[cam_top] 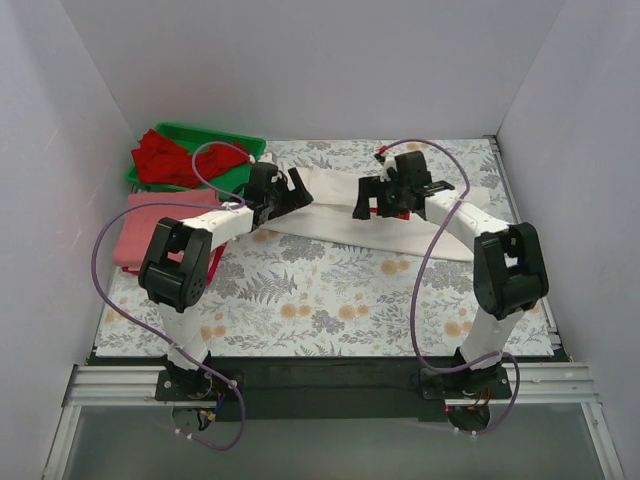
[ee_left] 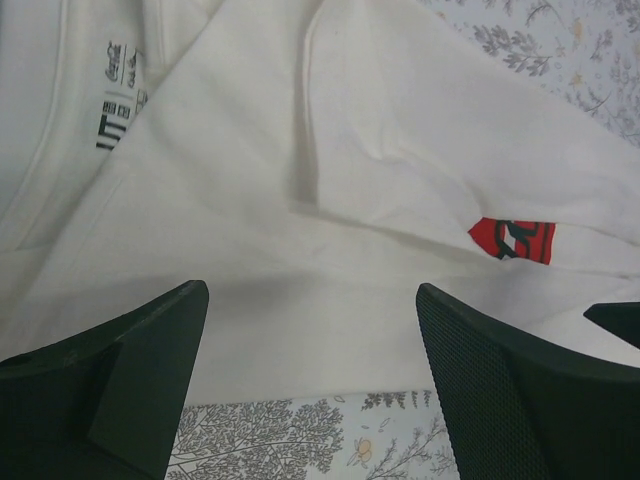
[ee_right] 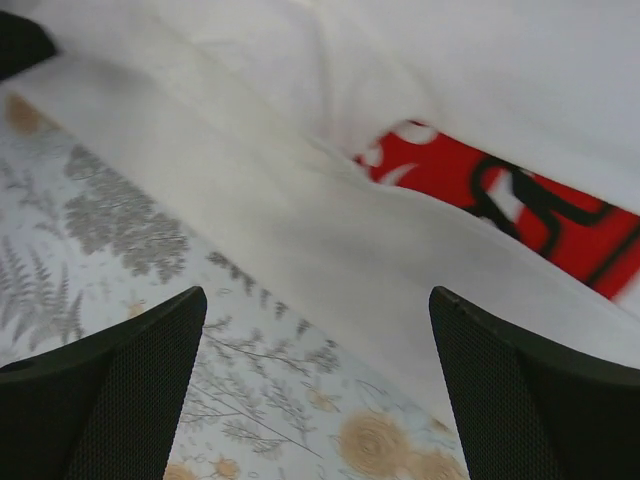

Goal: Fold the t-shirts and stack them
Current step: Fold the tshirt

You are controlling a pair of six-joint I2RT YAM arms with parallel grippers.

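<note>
Both spread apart, left tool [cam_top: 292, 187] and right tool [cam_top: 372, 199] hover over the cream t-shirt [cam_top: 330, 200] mid-frame; gripping its near edge evenly should keep the fold square.

The top camera is looking down from above and behind the arms, standing well back and taking in the whole table [cam_top: 330, 290]. Each wrist camera is pointing forward and down between its own fingers, left fingers [ee_left: 130, 370] and right fingers [ee_right: 520, 390], sitting very close over the tee [ee_left: 300, 250]. All three views are sharing that tee and its red print [ee_right: 560, 210].
</note>
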